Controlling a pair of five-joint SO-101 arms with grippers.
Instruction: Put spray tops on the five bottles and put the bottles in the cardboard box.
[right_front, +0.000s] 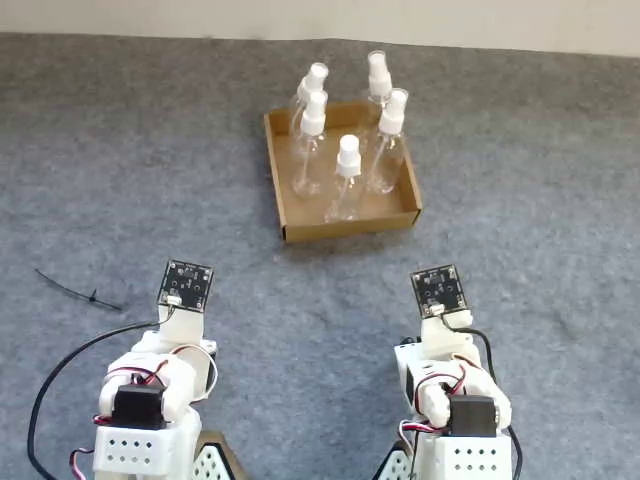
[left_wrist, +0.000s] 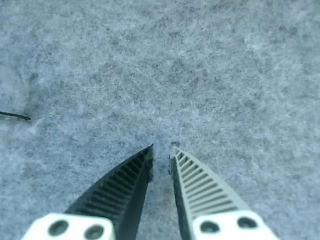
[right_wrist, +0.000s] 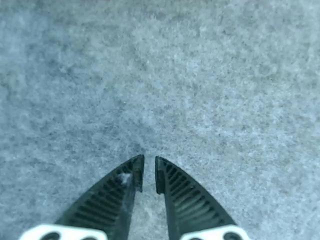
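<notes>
Toward the far middle of the surface (right_front: 120, 150), the cardboard box (right_front: 345, 229) holds the five bottles (right_front: 346, 190) upright, spray tops (right_front: 348, 156) fitted, so the task looks finished. With nothing left to carry, the left hand (left_wrist: 161, 149) and right hand (right_wrist: 149, 159) are parked near their bases, nearly closed and empty.

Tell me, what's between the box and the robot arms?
Just bare grey mat from the cardboard box to the left arm and right arm, high view.
</notes>
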